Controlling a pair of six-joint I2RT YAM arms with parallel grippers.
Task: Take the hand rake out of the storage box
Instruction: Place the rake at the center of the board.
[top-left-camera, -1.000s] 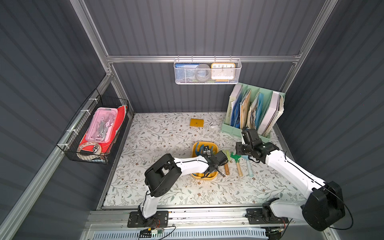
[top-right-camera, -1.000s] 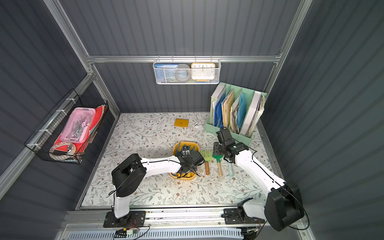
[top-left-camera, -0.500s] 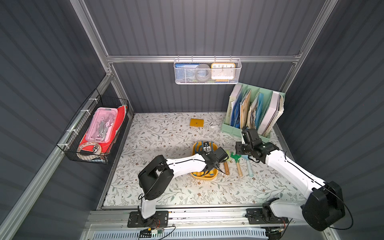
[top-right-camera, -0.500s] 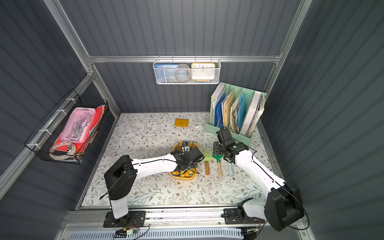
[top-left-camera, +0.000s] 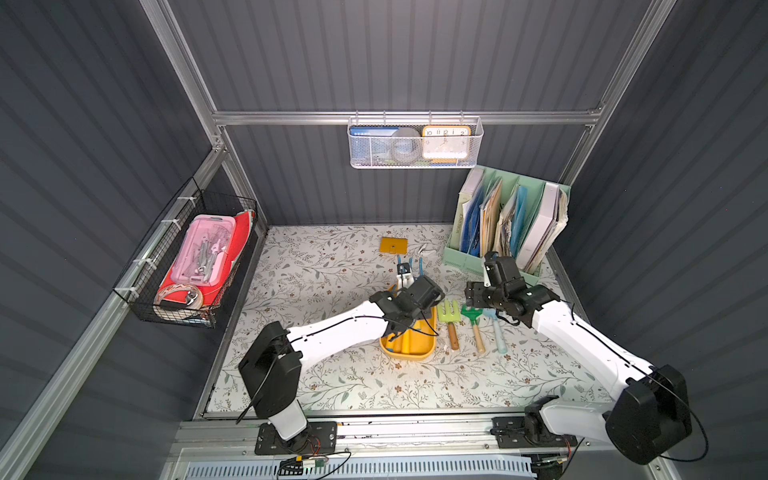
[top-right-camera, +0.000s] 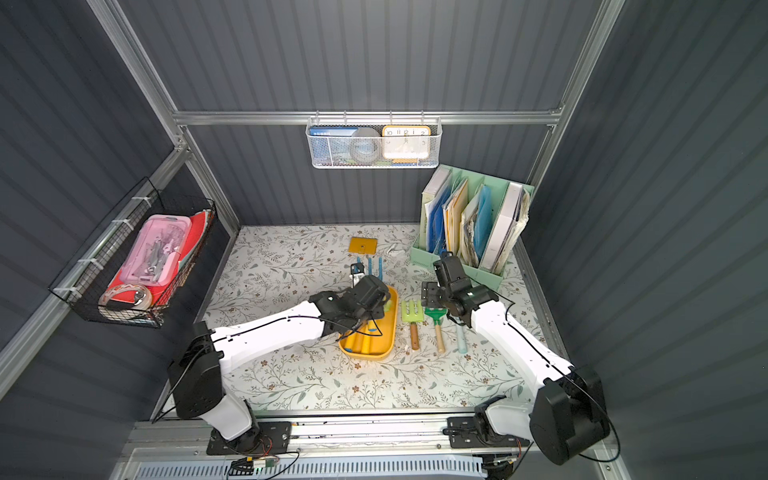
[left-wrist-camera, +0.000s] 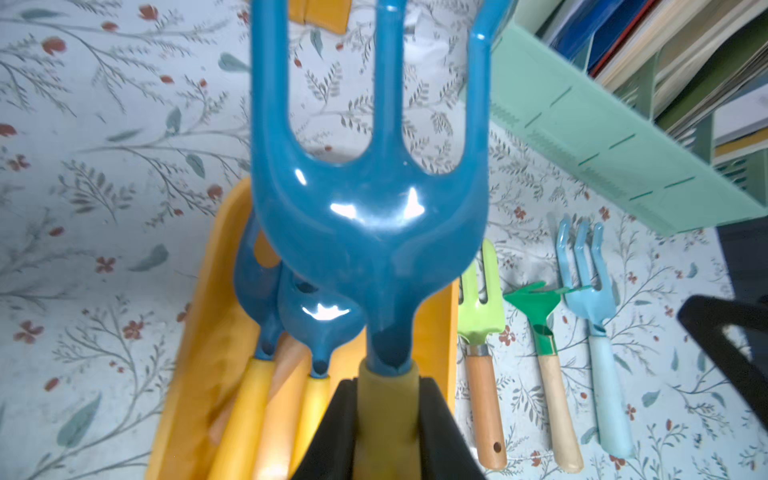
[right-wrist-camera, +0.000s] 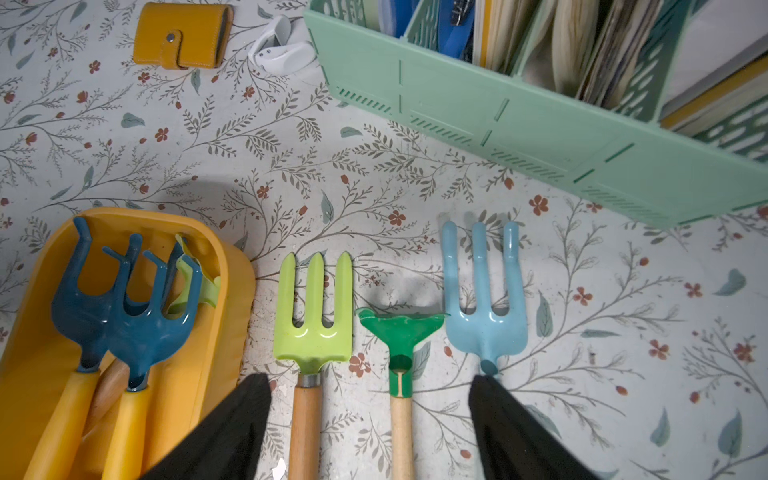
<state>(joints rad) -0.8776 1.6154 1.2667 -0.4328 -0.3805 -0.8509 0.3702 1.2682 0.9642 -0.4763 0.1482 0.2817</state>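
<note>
- Now the left claw (left-wrist-camera: 386, 390) is clamped tight on the yellow handle of the rake (left-wrist-camera: 370, 208), a dark blue three-pronged one.
- A second ago that claw was down in the box (top-left-camera: 409, 354). The rake has since come up, and in a top view its prongs (top-left-camera: 409, 266) poke out past the box's far end, above the table (top-left-camera: 332, 266).
- Two more blue rakes (left-wrist-camera: 316, 307) lie in the box beneath it.
- The left arm (top-left-camera: 332, 332) stretches long and low over the table, its shoulder swung further left than before.
- The right claw (right-wrist-camera: 365, 399) hangs spread wide, holding nothing, over the green fork (right-wrist-camera: 313, 316) and green rake (right-wrist-camera: 401, 332) lying just beside the box.
- The right arm (top-left-camera: 582, 336) bends in from the right, much where it was.
</note>
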